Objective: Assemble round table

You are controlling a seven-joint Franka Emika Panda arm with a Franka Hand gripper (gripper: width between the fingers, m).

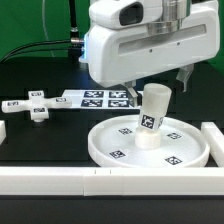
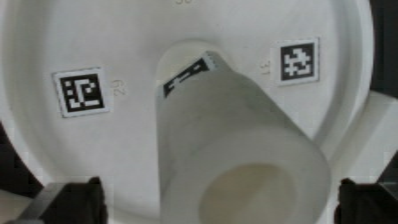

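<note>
Along the table's near edge lies a white rectangular border block [image 1: 60,182]. Behind it sits the large rimmed round white plastic disc [image 1: 105,150]. A short white cylindrical leg [image 1: 150,122] stands at its centre, leaning slightly. The white two-finger gripper [image 1: 160,89] straddles the leg's top, released, jaws spread. Farther back, toward the exterior view's left, lies the small white cross-shaped foot [image 1: 38,105].
</note>
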